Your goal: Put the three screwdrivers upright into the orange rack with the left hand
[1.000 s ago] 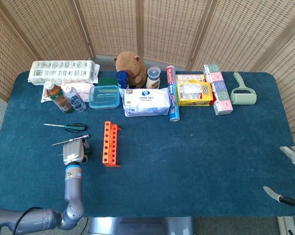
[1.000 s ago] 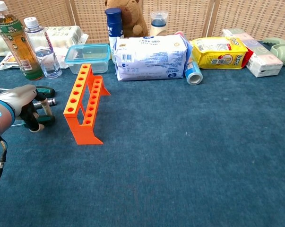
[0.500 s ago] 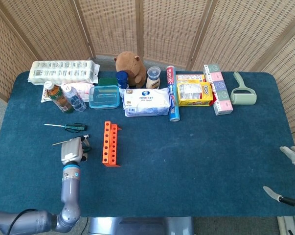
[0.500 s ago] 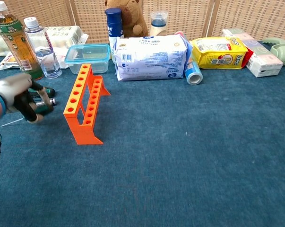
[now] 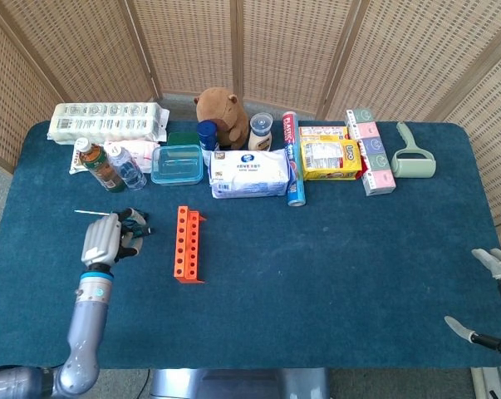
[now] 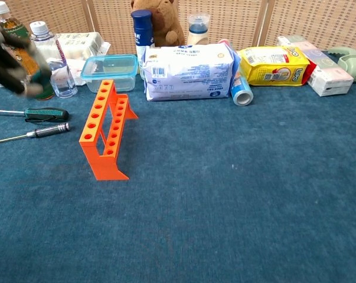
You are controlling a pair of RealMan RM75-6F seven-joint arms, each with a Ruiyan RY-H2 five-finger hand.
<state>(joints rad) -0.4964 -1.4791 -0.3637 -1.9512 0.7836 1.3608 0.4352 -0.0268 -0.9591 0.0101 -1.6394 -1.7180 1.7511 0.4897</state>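
While the orange rack stands empty, two screwdrivers — green-handled and black-handled — lie left of it, and the raised left hand's grip cannot be told.

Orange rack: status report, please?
Left hand hovering, blurred, grip unclear; right hand open. Orange plastic rack empty, upright. Green-handled screwdriver, black-handled screwdriver flat beside it.

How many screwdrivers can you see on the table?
2: a green-handled screwdriver and a dark-handled screwdriver, side by side left of the orange rack. A third may be in the blurred left hand.
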